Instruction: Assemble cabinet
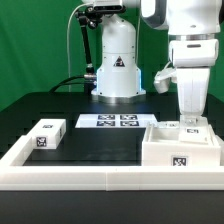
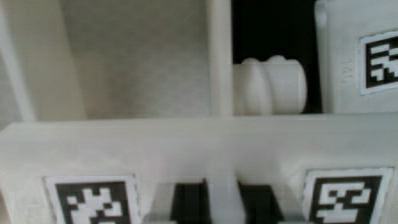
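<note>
The cabinet is a big white box that stands upright on the black table. It has a black-and-white tag on its front. The gripper hangs straight down over the cabinet, and its tip is right at the cabinet's top edge, toward the back. In the wrist view the gripper shows two dark fingers that are close together, with only a thin white strip between them. I cannot tell if they are squeezing that strip or just sitting next to it. A white wall of the cabinet runs across just beside the fingers, and it has one square tag on each side of them. Past that wall a round white knob shows next to a dark gap, but the picture is too blurry to say what it belongs to. A small white block with a tag on it lies well apart from the cabinet, to the exterior view's left of it. The marker board lies flat on the table near the cabinet, behind it and to the exterior view's left. A long low white border rail runs just in front of the cabinet. The white robot base stands far behind the cabinet
</note>
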Tool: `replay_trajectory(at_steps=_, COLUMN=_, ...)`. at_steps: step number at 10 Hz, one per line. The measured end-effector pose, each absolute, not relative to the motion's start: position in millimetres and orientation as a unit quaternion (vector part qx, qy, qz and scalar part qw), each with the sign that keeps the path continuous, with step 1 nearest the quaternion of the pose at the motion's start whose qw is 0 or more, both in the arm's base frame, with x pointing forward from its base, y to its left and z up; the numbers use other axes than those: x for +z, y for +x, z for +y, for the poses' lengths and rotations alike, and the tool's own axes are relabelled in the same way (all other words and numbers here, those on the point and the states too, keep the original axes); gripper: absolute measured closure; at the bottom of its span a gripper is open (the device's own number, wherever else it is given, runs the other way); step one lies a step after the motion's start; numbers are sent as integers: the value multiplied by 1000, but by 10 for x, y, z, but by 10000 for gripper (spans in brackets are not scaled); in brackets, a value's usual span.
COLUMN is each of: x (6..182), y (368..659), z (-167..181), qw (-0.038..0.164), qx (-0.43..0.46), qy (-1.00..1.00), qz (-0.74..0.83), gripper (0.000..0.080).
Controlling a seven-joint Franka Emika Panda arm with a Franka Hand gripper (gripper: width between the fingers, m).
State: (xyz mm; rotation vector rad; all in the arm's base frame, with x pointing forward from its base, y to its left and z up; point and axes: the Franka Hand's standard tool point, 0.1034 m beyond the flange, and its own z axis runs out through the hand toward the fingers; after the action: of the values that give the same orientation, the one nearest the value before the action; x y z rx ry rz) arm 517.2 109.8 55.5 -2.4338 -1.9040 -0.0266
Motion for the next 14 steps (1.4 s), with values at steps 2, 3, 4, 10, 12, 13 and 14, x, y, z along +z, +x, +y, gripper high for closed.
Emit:
replay_trajectory(at_steps=2, x=551, y=5192, z=1090, qw=26, qx=-9, qy=-785, qz=-619, gripper=729)
replay_trajectory(at_steps=3, x=550, y=5270, z=1073, qw=26, qx=-13, qy=-782, qz=-623, gripper=729)
replay_trajectory(at_steps=4, x=550, y=5344, z=1056, qw=26, qx=-13, qy=-781, qz=-623, gripper=729)
replay_trajectory(at_steps=10, x=549, y=5690, z=977, qw=24, qx=-19, qy=-779, qz=-626, gripper=729)
replay_trajectory(at_steps=12, x=549, y=5720, z=977, qw=25, qx=-18, qy=-775, qz=-631, gripper=729)
replay_trajectory(at_steps=13, x=549, y=5721, z=978, qw=25, qx=-18, qy=-775, qz=-631, gripper=729)
replay_trajectory(at_steps=14, x=549, y=5720, z=976, qw=25, qx=-18, qy=-775, qz=-631, gripper=729)
